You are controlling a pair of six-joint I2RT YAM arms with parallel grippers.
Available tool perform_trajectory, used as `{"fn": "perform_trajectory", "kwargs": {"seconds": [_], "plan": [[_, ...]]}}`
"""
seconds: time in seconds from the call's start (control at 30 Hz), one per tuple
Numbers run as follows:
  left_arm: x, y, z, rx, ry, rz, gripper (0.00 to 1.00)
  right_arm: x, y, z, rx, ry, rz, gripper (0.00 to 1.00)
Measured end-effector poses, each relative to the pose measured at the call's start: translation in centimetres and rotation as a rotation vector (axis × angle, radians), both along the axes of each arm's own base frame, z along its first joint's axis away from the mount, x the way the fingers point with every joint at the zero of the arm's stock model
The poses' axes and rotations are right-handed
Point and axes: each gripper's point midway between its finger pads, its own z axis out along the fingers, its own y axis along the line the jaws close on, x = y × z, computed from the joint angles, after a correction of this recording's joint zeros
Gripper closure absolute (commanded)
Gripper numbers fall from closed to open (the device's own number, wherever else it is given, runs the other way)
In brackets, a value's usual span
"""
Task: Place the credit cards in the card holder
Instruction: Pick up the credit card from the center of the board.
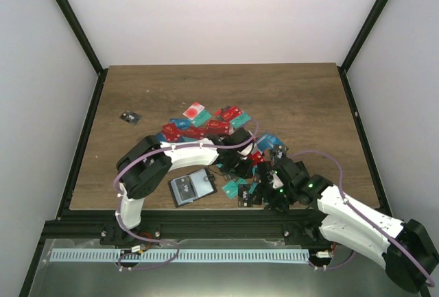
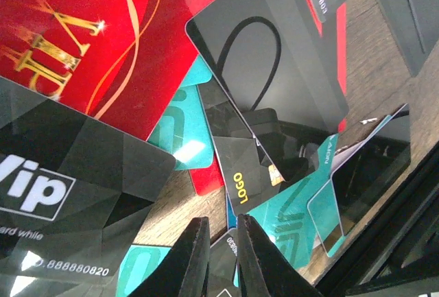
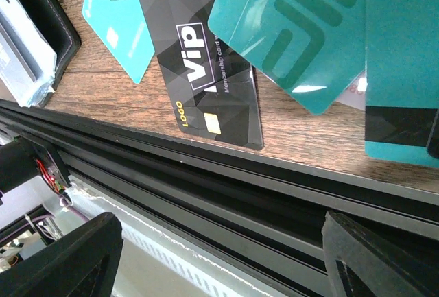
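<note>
Your bench [image 1: 302, 98] shows bare wood far and right of the pile. The card holder [image 1: 193, 188] lies open by the near edge, with its long axis left-right and the right end slightly farther. The credit cards [image 1: 206, 127] crowd from the centre to the near right. Your right gripper [image 3: 219, 227] is spread over the near rail [image 3: 274, 180]. Your left gripper [image 2: 223, 223] is nearly pressed together, low over the cards.

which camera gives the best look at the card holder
The top external view: the card holder lies open, seen whole. The right wrist view catches only its stitched corner and clear pockets at the picture's edge. The left wrist view shows only credit cards, no holder.
</note>
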Motion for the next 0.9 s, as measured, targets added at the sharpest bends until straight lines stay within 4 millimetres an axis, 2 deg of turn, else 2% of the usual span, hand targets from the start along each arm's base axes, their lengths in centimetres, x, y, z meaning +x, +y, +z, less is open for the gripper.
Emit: {"fn": "perform_trajectory", "kwargs": {"seconds": [0.3, 0.5, 0.73, 0.9], "plan": [[-1.0, -0.1, -1.9, 0.038, 0.015, -0.03, 0.86, -0.3, -0.2, -0.9, -0.012, 0.03, -0.014, 0.16], [-1.7, 0.0, -2.2, 0.051, -0.01, -0.044, 0.86, -0.3, 0.0, -1.7, -0.021, 0.058, -0.011, 0.16], [-4.0, 1.2, -2.3, 0.047, -0.016, -0.056, 0.86, 0.1, 0.9, -1.7, 0.025, 0.044, 0.0, 0.19], [-4.4, 1.3, -2.2, 0.042, -0.011, -0.043, 0.86, -0.8, 1.0, -3.3, 0.042, 0.095, 0.006, 0.22]]}}
